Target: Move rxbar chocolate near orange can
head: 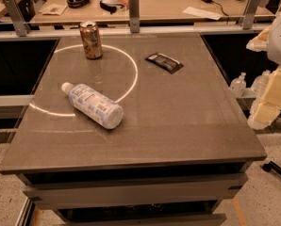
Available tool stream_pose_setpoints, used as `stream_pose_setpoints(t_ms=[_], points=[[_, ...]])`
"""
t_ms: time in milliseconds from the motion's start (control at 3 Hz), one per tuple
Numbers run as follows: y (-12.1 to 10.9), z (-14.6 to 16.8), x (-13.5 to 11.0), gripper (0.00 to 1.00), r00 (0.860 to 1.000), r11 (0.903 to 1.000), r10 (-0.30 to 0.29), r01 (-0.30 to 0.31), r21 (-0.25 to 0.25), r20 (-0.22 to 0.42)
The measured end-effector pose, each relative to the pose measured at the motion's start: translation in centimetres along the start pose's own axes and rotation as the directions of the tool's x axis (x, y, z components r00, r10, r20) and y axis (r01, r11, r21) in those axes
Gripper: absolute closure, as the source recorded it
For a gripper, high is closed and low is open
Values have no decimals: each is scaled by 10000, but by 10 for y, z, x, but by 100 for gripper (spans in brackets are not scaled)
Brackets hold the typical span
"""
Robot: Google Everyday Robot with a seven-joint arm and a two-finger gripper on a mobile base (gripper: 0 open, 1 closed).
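The rxbar chocolate (164, 62), a flat black wrapper with pale lettering, lies on the grey table (178, 121) at the back right of centre. The orange can (91, 40) stands upright at the back left, well apart from the bar. Pale arm segments (272, 86) show at the right edge of the view, beside the table and off its surface. My gripper is in view at that edge; nothing is held over the table.
A clear plastic bottle (92, 105) with a white label lies on its side at the left of centre. A rail with metal posts (134, 6) runs behind the table, with a cluttered desk beyond. More bottles (238, 84) sit low beside the table on the right.
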State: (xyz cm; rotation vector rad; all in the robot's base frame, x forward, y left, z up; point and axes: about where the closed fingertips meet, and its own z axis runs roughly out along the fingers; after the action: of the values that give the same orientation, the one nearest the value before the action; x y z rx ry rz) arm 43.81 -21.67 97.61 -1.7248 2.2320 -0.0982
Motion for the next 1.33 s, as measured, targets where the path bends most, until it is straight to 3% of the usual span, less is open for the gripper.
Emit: stream_pose_setpoints(t_ms=[667, 1000, 1333], points=[[-3, -1, -2, 0, 9998, 9997, 206, -207, 113, 29], [-20, 17, -17, 0, 9928, 9926, 1202, -1201, 166, -7], [-43, 38, -35, 0, 9781, 9780, 2073, -2068, -289, 175]])
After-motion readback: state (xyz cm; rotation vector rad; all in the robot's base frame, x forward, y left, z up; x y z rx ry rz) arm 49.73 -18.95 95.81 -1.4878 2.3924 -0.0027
